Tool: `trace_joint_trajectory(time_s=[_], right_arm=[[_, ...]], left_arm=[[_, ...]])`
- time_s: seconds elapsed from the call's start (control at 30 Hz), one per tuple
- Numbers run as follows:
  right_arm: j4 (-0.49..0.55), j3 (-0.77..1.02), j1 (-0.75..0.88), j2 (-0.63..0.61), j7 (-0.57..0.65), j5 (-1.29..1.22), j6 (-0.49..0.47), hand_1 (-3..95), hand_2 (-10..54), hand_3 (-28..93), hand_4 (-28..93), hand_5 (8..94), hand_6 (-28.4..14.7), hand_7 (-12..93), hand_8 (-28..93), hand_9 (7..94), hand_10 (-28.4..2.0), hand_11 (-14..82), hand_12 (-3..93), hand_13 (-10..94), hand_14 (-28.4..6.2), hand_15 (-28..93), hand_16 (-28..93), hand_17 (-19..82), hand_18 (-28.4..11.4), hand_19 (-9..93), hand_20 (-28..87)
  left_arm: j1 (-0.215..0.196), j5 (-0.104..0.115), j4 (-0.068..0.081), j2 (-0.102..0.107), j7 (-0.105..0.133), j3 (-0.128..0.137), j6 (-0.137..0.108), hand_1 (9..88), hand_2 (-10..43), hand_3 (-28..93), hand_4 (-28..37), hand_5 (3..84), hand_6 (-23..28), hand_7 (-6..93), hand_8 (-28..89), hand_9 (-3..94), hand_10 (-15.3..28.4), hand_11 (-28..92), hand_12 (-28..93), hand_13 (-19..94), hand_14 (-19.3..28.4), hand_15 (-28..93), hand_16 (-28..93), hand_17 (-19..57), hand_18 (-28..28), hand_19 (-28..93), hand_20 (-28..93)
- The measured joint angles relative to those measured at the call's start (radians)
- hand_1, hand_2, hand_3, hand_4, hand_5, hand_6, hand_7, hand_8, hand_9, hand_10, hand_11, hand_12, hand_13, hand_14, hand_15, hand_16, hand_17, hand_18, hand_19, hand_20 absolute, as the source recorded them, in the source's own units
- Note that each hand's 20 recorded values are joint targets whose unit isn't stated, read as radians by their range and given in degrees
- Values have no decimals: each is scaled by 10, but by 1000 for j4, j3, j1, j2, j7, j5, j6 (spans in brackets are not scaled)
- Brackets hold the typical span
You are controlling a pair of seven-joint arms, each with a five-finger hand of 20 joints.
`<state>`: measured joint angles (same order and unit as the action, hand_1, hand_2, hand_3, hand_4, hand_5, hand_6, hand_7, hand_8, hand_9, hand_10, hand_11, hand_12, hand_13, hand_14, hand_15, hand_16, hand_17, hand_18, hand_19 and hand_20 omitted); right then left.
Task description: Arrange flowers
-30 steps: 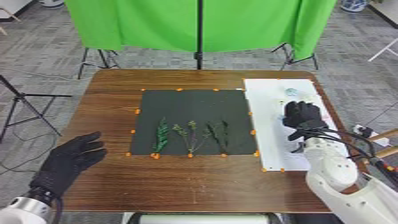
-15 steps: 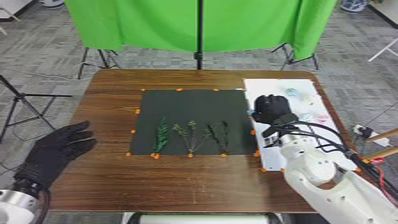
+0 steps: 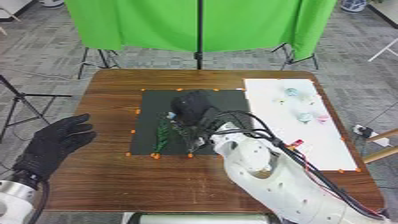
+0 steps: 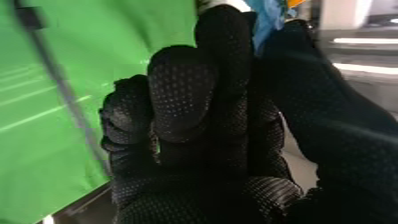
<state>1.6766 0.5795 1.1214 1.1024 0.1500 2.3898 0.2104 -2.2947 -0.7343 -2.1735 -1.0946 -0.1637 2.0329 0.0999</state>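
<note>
Brown wooden bench (image 3: 115, 180), flat black mat (image 3: 153, 101). Black-gloved right hand (image 3: 192, 106) pinches a blue-petalled flower (image 4: 266, 19) over it; black-gloved left hand (image 3: 51, 145), fingers relaxed

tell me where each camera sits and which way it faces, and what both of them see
Head view: on the robot's head, looking forward and down over the brown wooden table; both white arms come in from the bottom edge, ending in the black-gloved left hand and black-gloved right hand.
Right wrist view: on the right arm's wrist, looking along that hand's own black fingers and thumb towards the bright green cloth.
Shared: the right hand, the green cloth, and the light blue flower pinched at its fingertips.
</note>
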Motion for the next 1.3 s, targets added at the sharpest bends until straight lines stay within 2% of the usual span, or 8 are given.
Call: trace_joint_trajectory(time_s=[0.2, 0.37, 0.83, 1.0, 1.13, 1.3], right_arm=[[-35, -116, -45, 61, -2, 45, -26, 486, -95, 831, -283, 706, 0, 504, -121, 878, -40, 247, 448, 790, -32, 629, 317, 372, -175, 867, 430], [-108, -134, -55, 120, 2, 74, -50, 483, -95, 831, -283, 704, 3, 507, -120, 878, -41, 249, 447, 789, -32, 631, 318, 372, -175, 867, 430], [-159, -178, -74, 183, 114, 124, -53, 478, -95, 819, -283, 692, 6, 516, -113, 870, -41, 251, 452, 785, -31, 636, 320, 367, -175, 867, 432], [-179, -189, -73, 206, 202, 151, -43, 455, -95, 798, -283, 642, 4, 542, -86, 832, -43, 272, 481, 755, -34, 661, 331, 351, -174, 864, 437], [-192, -195, -71, 218, 250, 173, -42, 432, -95, 788, -283, 591, -2, 563, -87, 767, -56, 344, 477, 729, -38, 685, 327, 335, -174, 857, 446], [-199, -173, -62, 222, 237, 181, -70, 409, -95, 777, -283, 583, -4, 562, -89, 735, -63, 417, 426, 719, -39, 695, 321, 332, -175, 854, 452]], left_arm=[[1, 3, 7, 13, -4, -10, -4, 256, 63, 762, -275, 356, 64, 314, -155, 315, 156, 401, 134, 259, 178, 559, -71, -62, 234, 617, 31], [18, 3, 18, 25, -17, -25, -4, 257, 63, 761, -275, 357, 64, 314, -155, 315, 156, 402, 134, 259, 177, 559, -71, -62, 234, 618, 31], [71, 7, 39, 62, -54, -64, 0, 257, 63, 761, -276, 357, 64, 314, -155, 316, 156, 401, 134, 260, 178, 559, -72, -62, 233, 617, 30], [94, 10, 50, 76, -72, -79, 4, 257, 63, 762, -275, 357, 64, 314, -155, 316, 156, 402, 134, 260, 177, 559, -72, -62, 234, 619, 31], [108, 10, 55, 81, -79, -86, 11, 257, 63, 762, -276, 357, 64, 314, -155, 316, 156, 401, 134, 259, 177, 558, -72, -62, 234, 618, 29], [108, 10, 54, 80, -79, -84, 12, 256, 63, 762, -275, 357, 64, 312, -155, 316, 156, 402, 134, 259, 177, 558, -72, -62, 233, 618, 29]])
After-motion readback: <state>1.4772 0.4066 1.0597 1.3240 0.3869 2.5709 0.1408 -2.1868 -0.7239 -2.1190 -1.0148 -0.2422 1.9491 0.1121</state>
